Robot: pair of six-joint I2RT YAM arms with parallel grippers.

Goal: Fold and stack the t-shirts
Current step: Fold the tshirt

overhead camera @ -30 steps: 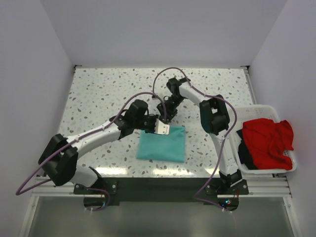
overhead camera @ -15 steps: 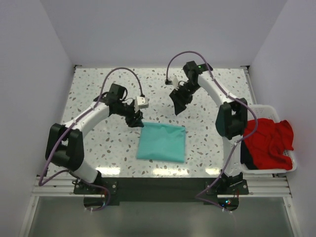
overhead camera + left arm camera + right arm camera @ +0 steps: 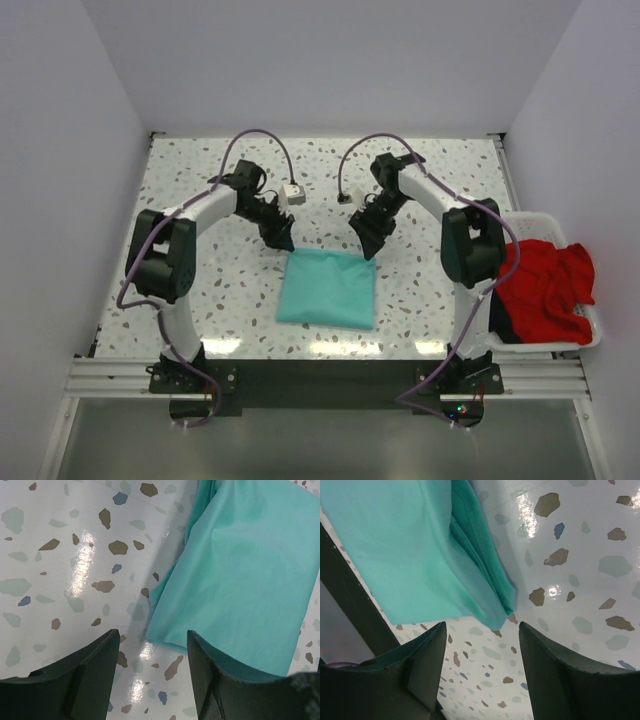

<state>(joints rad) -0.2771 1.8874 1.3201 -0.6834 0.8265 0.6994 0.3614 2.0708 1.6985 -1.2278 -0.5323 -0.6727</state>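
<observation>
Top external view: approx 1 of 2 done. The teal t-shirt (image 3: 328, 287) lies folded in a neat rectangle at frame centre on the table (image 3: 190, 190), while the red t-shirt (image 3: 540, 285) sits crumpled in the white basket (image 3: 525, 220) at right-centre, not yet folded or stacked. The left gripper (image 3: 280, 235) & right gripper (image 3: 368, 240) hover by the fold's upper corners, jaws apart, holding nothing. In the way, I'd say: the basket wall & a dark cloth (image 3: 495, 305) under the red shirt.
</observation>
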